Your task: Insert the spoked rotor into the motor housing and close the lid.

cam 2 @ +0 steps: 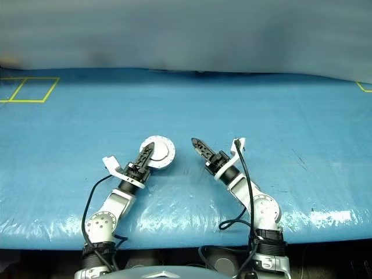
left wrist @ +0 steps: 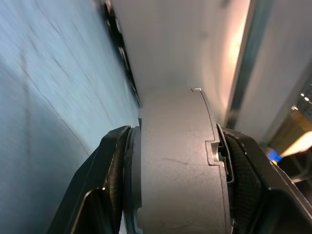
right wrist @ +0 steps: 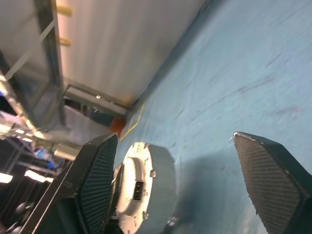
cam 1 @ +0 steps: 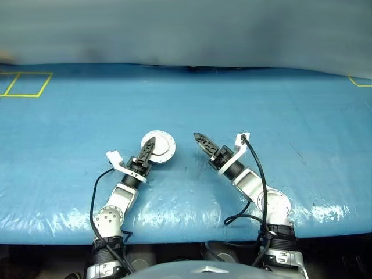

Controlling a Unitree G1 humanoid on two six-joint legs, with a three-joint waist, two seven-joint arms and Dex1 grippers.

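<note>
Counter covered in blue sheet, glossy and wrinkled along near edge, faint dark scuffs on right part. Yellow tape lines form box outlines at far left; another yellow tape corner at far right. Pale grey wall runs behind far edge of counter. Right wrist view: light panel wall, metal frame beside it, bright lamps in dim room beyond. Left wrist view: warm light strip along pale wall.

Left claw clamped around wide grey housing, right claw spread.
</note>
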